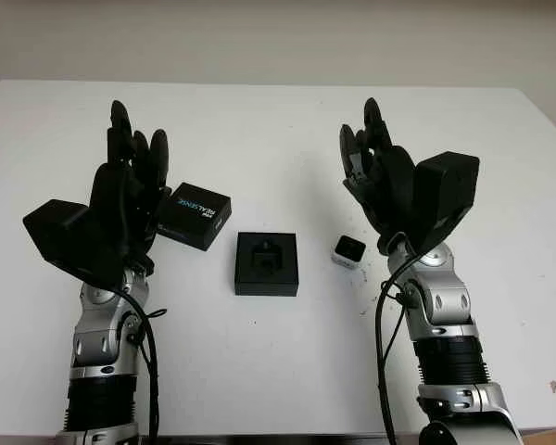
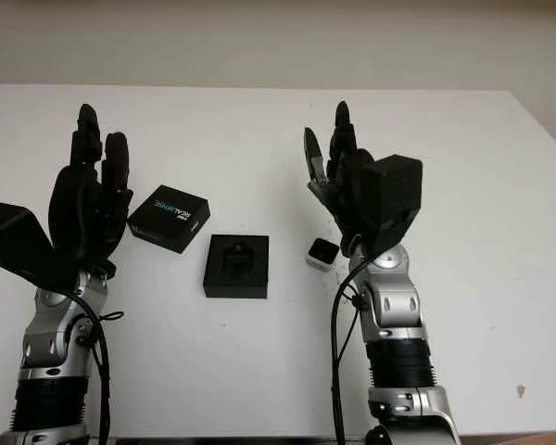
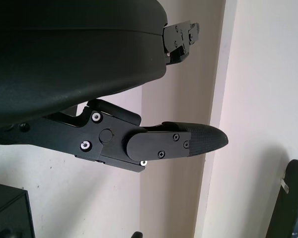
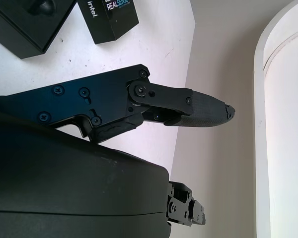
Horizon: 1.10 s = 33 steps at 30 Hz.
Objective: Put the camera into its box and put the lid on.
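Sitting on a matte white table (image 1: 278, 371), the open black box (image 1: 267, 263) is square and shallow, with a moulded dark insert; it lies at centre frame in the head views. The camera (image 1: 348, 251), a small white cube-like body with rounded corners and a glossy black square face, rests on the table just right of the box, not in it, near the base of the right hand. The lid (image 1: 195, 215), a flat black square piece with pale printed lettering on its top, lies tilted to the upper left of the box, apart from it, just beside the left hand. Left hand (image 1: 120, 199) is raised above the table at left of frame, black plastic shell, fingers extended upward and released, gripping nothing. Right hand (image 1: 389, 181) is raised at right of frame, same black shell, fingers straight and released, gripping nothing. Both forearms are silver metal with black ribbed cuffs and loose black cables. In the left wrist view a finger (image 3: 179, 144) reaches out with a textured rubbery pad and visible screws. In the right wrist view a finger (image 4: 198, 111) has the same grainy pad, and the lid's printed side and a box corner lie on the white surface in the upper left of the frame.
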Tool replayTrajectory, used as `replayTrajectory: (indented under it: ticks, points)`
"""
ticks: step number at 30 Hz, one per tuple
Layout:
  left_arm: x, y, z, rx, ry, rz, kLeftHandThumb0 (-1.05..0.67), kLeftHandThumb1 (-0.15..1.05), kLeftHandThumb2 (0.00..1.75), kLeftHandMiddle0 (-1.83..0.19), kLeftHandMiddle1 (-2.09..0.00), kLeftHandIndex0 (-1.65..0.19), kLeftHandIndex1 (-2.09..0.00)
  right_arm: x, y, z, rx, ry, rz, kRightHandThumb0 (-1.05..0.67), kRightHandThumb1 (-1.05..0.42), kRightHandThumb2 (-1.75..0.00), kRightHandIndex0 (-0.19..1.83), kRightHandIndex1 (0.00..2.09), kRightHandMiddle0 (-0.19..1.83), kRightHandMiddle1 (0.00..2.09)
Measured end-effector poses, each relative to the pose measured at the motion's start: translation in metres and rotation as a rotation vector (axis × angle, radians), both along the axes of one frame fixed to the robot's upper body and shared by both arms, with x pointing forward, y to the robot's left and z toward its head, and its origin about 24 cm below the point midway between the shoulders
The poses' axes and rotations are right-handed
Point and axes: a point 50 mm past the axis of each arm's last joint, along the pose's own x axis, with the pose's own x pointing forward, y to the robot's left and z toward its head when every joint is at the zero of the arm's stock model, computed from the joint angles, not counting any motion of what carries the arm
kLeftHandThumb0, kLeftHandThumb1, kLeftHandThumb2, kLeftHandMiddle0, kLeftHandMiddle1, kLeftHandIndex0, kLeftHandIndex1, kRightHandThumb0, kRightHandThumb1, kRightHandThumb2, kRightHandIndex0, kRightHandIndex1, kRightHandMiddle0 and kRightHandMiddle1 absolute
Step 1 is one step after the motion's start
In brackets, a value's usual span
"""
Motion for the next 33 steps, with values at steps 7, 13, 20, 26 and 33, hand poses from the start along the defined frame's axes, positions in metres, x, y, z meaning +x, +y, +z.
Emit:
replayTrajectory:
  ticks: [7, 13, 20, 26, 33]
  points:
    - [0.0, -0.002, 0.0, 0.005, 0.0, -0.004, -0.6, 1.05, 0.42, 0.19, 0.0, 0.19, 0.0, 0.0, 0.001, 0.001, 0.005, -0.002, 0.018, -0.64, -1.05, -0.55, -0.19, 0.0, -0.19, 0.0]
    - [-0.001, -0.004, -0.002, -0.005, 0.004, -0.001, -0.6, 1.05, 0.4, 0.19, -0.02, 0.19, -0.01, 0.0, -0.002, 0.003, 0.007, -0.02, 0.049, -0.65, -1.05, -0.52, -0.17, 0.01, -0.17, 0.01]
    - [-0.003, -0.005, -0.003, -0.007, 0.007, 0.003, -0.62, 1.05, 0.4, 0.19, -0.03, 0.19, -0.01, 0.005, -0.023, 0.01, -0.15, -0.063, 0.093, -0.71, -1.05, -0.17, 0.06, 0.13, 0.07, 0.16]
    - [-0.003, -0.005, -0.004, -0.007, 0.007, 0.002, -0.62, 1.05, 0.4, 0.19, -0.03, 0.19, -0.01, 0.013, -0.051, 0.04, -0.435, -0.122, 0.273, -0.45, -0.84, -0.05, 0.13, 0.13, -0.01, 0.44]
    - [-0.003, -0.004, -0.004, -0.007, 0.007, 0.003, -0.62, 1.05, 0.39, 0.18, -0.03, 0.18, -0.02, 0.016, -0.062, 0.064, -0.746, -0.147, 0.41, -0.34, -0.74, -0.04, 0.29, 0.2, -0.07, 0.86]
